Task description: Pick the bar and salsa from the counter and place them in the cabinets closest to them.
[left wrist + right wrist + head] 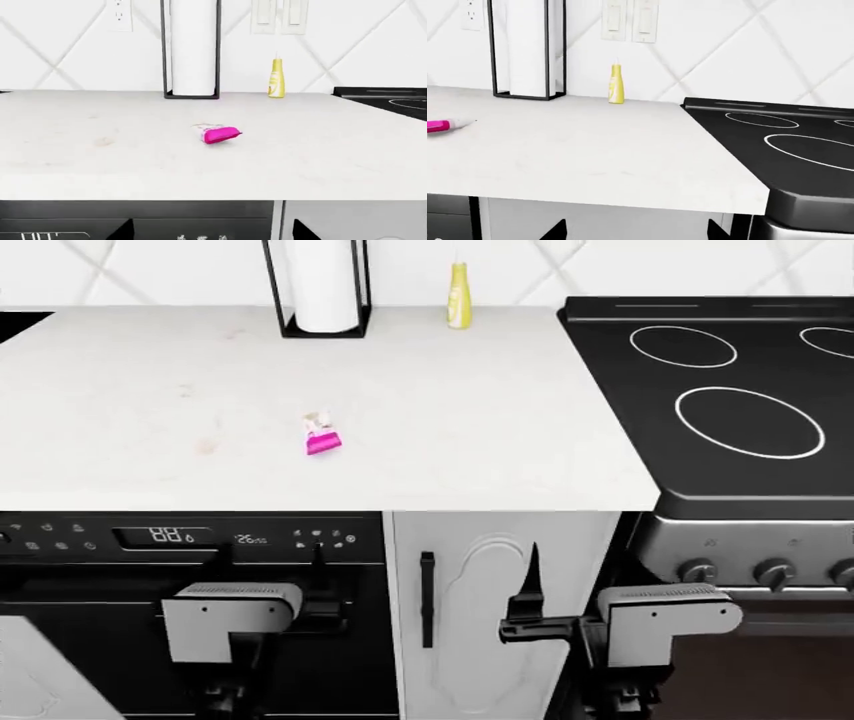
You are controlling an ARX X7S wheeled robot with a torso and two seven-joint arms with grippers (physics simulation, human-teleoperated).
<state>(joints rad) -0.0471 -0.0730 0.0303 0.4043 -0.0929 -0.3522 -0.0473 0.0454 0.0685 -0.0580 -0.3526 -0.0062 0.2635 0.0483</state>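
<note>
The bar (322, 440) lies on the white counter (160, 390), its magenta end towards the front edge; it also shows in the left wrist view as the bar (219, 134) and, cut by the frame edge, in the right wrist view as the bar (440, 126). The salsa is out of view. My left gripper (210, 232) hangs open below the counter edge, in front of the dark appliance, empty. My right gripper (637, 231) is also open and empty, low in front of the white cabinet door (501, 590); in the head view this right gripper (530, 595) is below the counter.
A paper towel holder (324, 290) and a pale yellow squeeze bottle (459, 295) stand at the back wall. The black stovetop (721, 390) adjoins the counter on the right. A dark appliance with a display (167, 536) sits under the counter; the cabinet door has a black handle (427, 600).
</note>
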